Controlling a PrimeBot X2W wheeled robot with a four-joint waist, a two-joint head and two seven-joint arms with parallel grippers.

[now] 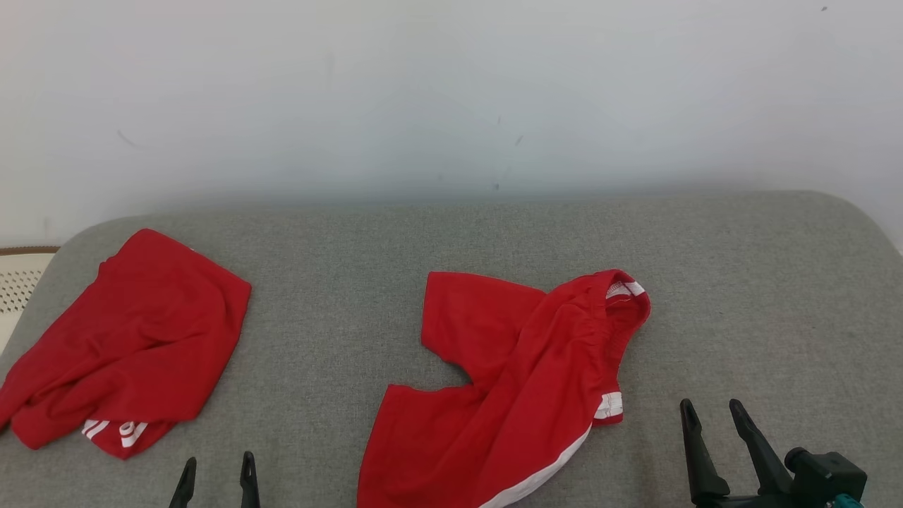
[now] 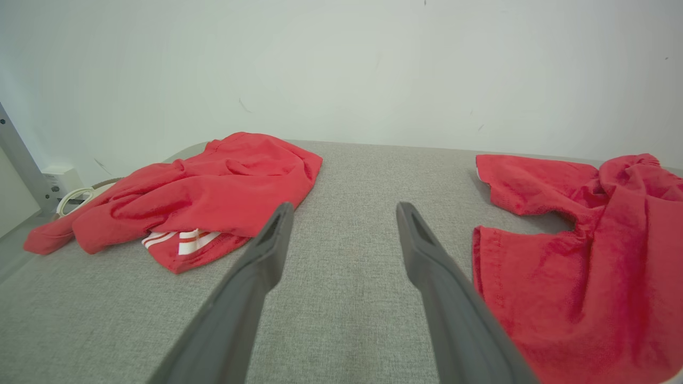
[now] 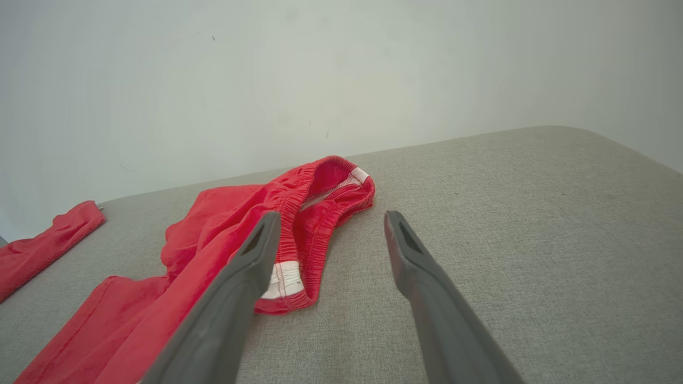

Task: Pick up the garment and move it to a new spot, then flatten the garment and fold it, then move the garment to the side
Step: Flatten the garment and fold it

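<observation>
Grey woven fabric covers the surface [image 1: 741, 282], which meets a pale wall [image 1: 451, 92] beyond the fingers. The left fingers [image 1: 247, 476] are spread wide with nothing between them and point toward that wall. The right fingers [image 1: 697, 451] are likewise spread and grip nothing.

The red garment [image 1: 522, 381] lies crumpled on the surface between the two finger pairs, nearer the right pair and clear of it. Its elastic waistband [image 3: 299, 181] stands open ahead of the right fingers and to their left. A white-striped hem [image 1: 610, 406] sits just left of the right fingertips without touching them.

A second red garment [image 1: 141, 339] lies bunched ahead of the left fingers and to their left, well apart from the first, with white stripes at its near edge
</observation>
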